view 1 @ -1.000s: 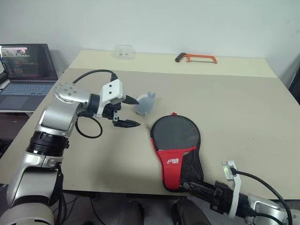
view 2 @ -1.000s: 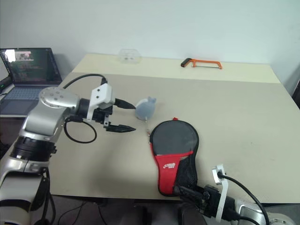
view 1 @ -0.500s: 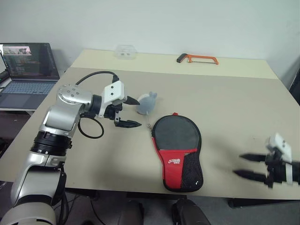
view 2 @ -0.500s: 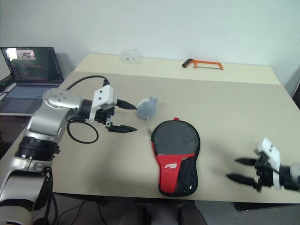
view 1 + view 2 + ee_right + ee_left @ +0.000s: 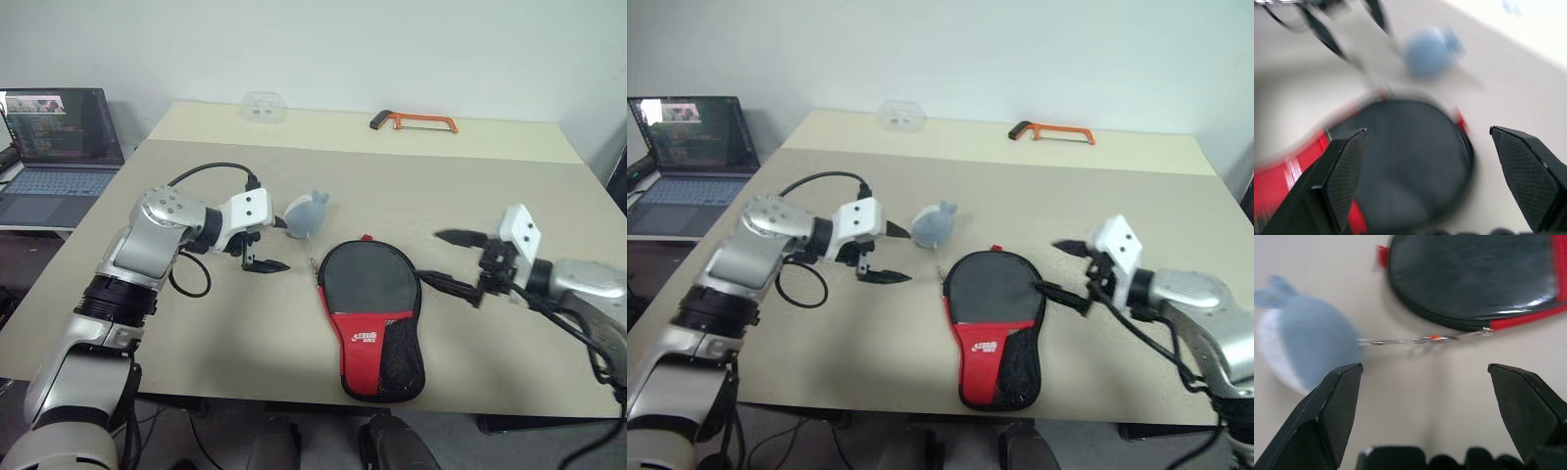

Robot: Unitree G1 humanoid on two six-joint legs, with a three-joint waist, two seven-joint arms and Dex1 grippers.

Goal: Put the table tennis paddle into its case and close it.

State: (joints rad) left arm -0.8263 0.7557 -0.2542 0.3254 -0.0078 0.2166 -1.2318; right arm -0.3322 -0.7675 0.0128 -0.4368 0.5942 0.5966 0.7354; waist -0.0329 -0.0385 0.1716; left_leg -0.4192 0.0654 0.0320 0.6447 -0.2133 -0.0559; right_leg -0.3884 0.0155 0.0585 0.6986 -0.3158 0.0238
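The case point(image 5: 374, 308) lies flat near the table's point(image 5: 509, 196) front edge, red handle end toward the robot, clear round side up with the table tennis paddle's point(image 5: 368, 277) black face showing inside. Right gripper point(image 5: 456, 261) hovers just beside its rim, fingers spread wide, empty. Left gripper point(image 5: 269, 243) hangs on the other side, fingers released, by the light-blue plush pouch point(image 5: 306, 213) chained to the case. Farther back: an orange hacksaw point(image 5: 412, 120), a clear box point(image 5: 262, 106), a laptop point(image 5: 54, 142).
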